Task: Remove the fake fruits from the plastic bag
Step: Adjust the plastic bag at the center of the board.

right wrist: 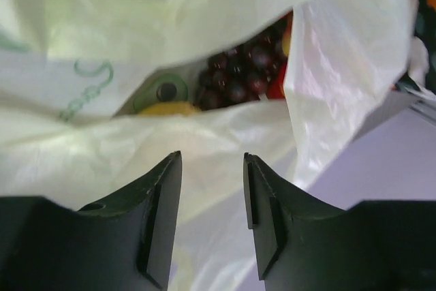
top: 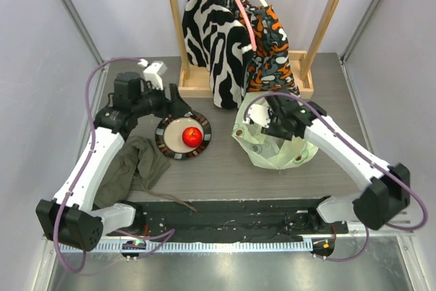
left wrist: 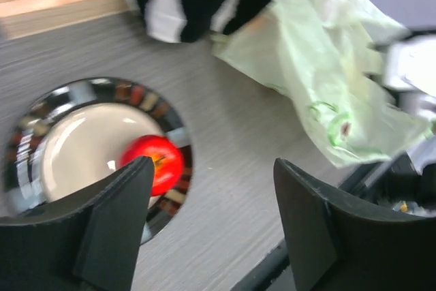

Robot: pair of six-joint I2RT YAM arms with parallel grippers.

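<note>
Plastic bag, mouth facing right end effector

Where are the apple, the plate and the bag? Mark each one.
apple (top: 193, 136), top view, on its red top.
plate (top: 161, 140), top view, on its dark left rim.
bag (top: 271, 159), top view, on its pale front wall.

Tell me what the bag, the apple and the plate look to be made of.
Plastic bag: thin plastic film, pale green and translucent; it crinkles and lets light through.
Apple: probably moulded plastic, glossy red with a sharp highlight.
Plate: seemingly glazed ceramic, possibly melamine; its beige centre shines within a dark patterned rim.
</note>
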